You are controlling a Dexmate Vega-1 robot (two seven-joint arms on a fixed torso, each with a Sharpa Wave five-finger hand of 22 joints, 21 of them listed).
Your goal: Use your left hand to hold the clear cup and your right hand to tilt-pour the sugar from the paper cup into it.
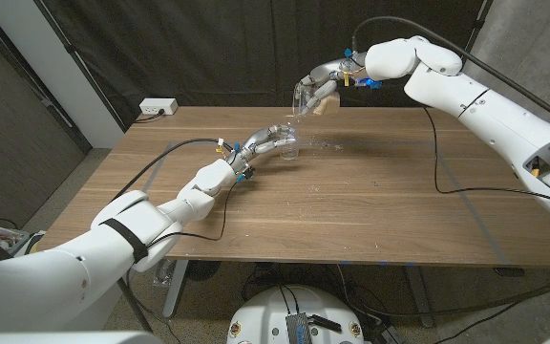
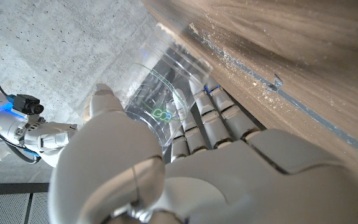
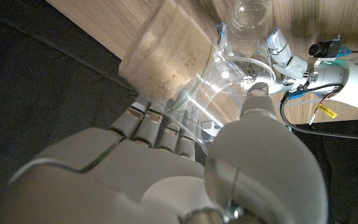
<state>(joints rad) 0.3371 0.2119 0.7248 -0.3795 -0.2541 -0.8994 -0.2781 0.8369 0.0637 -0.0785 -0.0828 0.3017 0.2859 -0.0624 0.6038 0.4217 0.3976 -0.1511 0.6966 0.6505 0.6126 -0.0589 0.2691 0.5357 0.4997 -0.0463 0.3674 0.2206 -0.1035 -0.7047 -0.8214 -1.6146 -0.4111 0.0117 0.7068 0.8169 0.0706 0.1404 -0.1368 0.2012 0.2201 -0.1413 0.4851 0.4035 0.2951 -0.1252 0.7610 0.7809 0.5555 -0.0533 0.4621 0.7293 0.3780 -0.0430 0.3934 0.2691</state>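
Sugar cup [image 1: 315, 96] tilts in the right hand's [image 1: 330, 76] grip, above the clear cup [image 1: 287, 144] the left hand [image 1: 261, 143] holds on the tabletop [image 1: 370, 201]; the right wrist view shows sugar [image 3: 163, 59] inside.

Head camera looks down over the table [image 1: 351, 210]; both wrist cameras sit close, sharing its wood.

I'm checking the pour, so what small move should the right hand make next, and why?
Probably tip a little further. The right hand holds its cup tilted above the clear cup that the left hand grips on the table, and sugar still fills it.
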